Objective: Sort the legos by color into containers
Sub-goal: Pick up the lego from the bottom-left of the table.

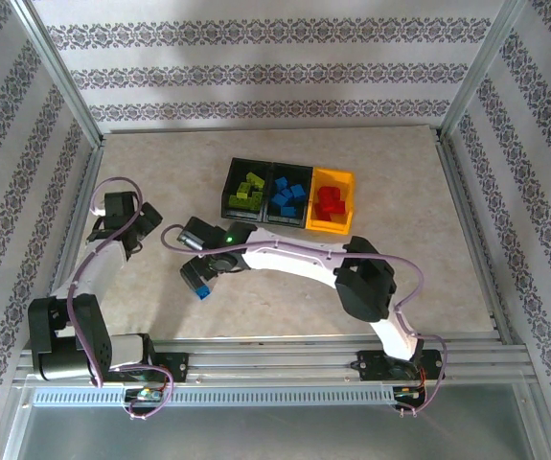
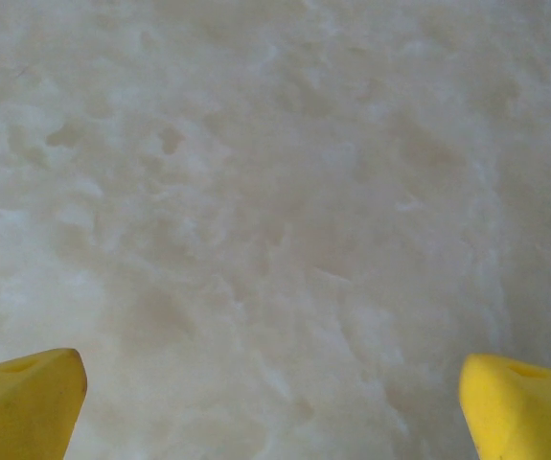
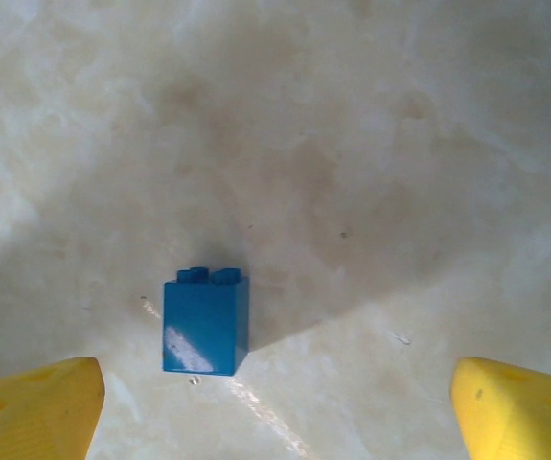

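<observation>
One blue lego (image 3: 205, 326) lies on its side on the table, studs pointing away. My right gripper (image 3: 275, 379) hangs over it, open, its yellow fingertips (image 3: 45, 407) wide apart and clear of the brick, which sits nearer the left one. In the top view the same blue lego (image 1: 201, 290) is beside the right gripper (image 1: 198, 272). The containers stand in a row at the back: a black bin (image 1: 234, 182) with green legos (image 1: 249, 192), a black bin (image 1: 271, 191) with blue legos (image 1: 288, 195), and a yellow-orange bin (image 1: 349, 206) with red legos (image 1: 330, 199). My left gripper (image 2: 273, 376) is open over bare table.
The left arm (image 1: 103, 254) reaches up the left side of the table, close to the metal frame post (image 1: 74, 230). The right arm (image 1: 294, 261) stretches leftward across the front of the bins. The beige tabletop (image 1: 419, 259) extends to the right.
</observation>
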Robot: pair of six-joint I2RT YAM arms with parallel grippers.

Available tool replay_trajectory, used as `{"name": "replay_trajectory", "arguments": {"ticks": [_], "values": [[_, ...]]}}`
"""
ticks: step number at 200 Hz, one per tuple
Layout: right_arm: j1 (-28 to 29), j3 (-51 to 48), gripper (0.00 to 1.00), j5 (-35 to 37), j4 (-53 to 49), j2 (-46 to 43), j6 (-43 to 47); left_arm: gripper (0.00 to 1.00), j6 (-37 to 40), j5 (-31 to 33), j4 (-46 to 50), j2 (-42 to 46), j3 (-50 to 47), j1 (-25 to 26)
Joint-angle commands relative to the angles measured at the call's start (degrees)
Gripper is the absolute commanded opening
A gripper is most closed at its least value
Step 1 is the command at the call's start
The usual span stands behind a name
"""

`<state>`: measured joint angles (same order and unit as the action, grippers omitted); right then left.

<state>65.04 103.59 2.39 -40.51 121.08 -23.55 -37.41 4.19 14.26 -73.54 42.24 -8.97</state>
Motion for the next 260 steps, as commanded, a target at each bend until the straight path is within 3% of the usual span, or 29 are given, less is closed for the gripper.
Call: {"name": "replay_trajectory", "arguments": {"ticks": [1, 126, 200, 260], "values": [[1.0, 3.9, 0.90, -2.1, -4.2, 3.1, 2.6, 1.00, -1.7, -1.1, -1.7, 1.9, -1.4, -1.3], [2.4, 13.6, 0.74, -4.3, -10.1, 15.9, 3.5, 1.00, -1.8, -2.2, -3.1, 2.1, -2.7, -2.0], [1.9, 15.0, 0.68, -2.6, -11.2, 17.9, 2.6, 1.00, -1.7, -3.1, -3.4, 1.5, -3.0, -2.0], [0.0, 12.8, 0.55, -3.4, -10.2, 17.2, 0.2, 1.00, -1.2, -3.1, -3.6, 1.2, -3.1, -2.0]]}}
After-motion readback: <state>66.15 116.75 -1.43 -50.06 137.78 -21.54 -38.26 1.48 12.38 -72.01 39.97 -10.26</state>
